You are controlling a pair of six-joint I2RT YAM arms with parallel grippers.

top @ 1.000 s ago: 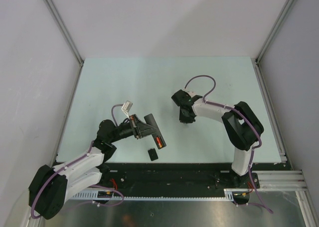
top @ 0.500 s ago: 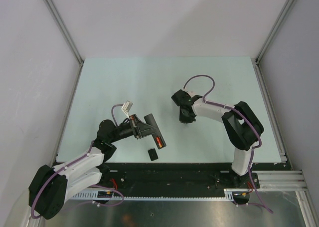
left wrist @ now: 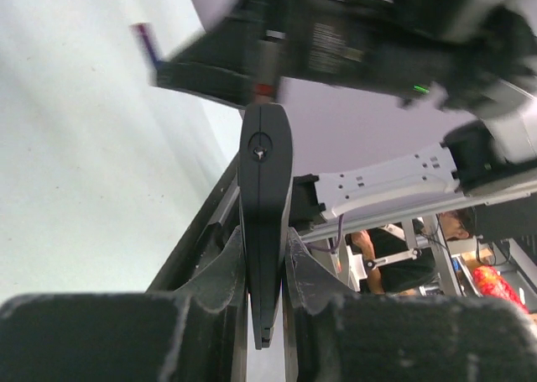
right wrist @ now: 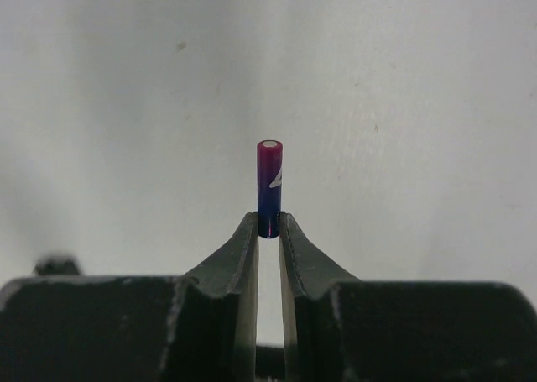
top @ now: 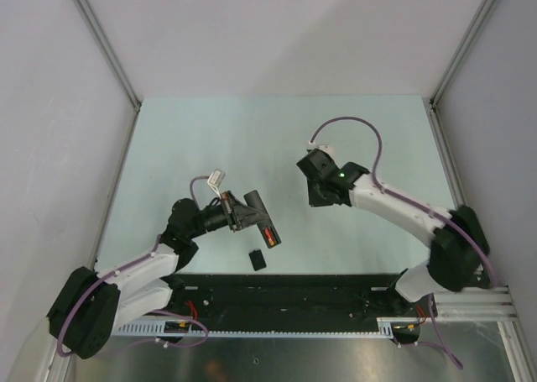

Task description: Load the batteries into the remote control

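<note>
**Top view**
- Counter (top: 168, 147): pale green, carrying all the items.
- Left fingers (top: 237, 220): closed on the remote control (top: 254, 210), which is slanting toward the counter's near edge.
- Battery bay at the remote's near end: lying open, with the red-orange battery (top: 270, 238) sitting in it. I cannot tell from here whether the slot beside it is free.
- Cover piece (top: 258, 259): small, black and squarish, lying loose on the counter just beside that end, not touching it.
- Right fingers (top: 322, 197): hanging over mid-counter, well apart from the remote. Their load is too small to make out from here.

**Left wrist view**
- The remote is showing edge-on, with both fingers pinching its flanks.
- The bay is facing away, out of sight.
- The right arm (left wrist: 377, 38) is crossing the top as a blur.

**Right wrist view**
- Blue-purple battery (right wrist: 269, 187): standing straight out of the fingertips, which are gripping its lower end. Its pale-capped end is pointing away, with bare counter behind it.

**Step in hand, as I judge it**
- The second battery is in the right fingers, ready to go across to the remote.
- Next move: bringing the battery over the bay, turning it to lie lengthwise beside the red one with the correct end forward, and pressing it home.
- The left fingers are needed to steady the remote meanwhile.
- The cover is waiting for afterwards.
</note>
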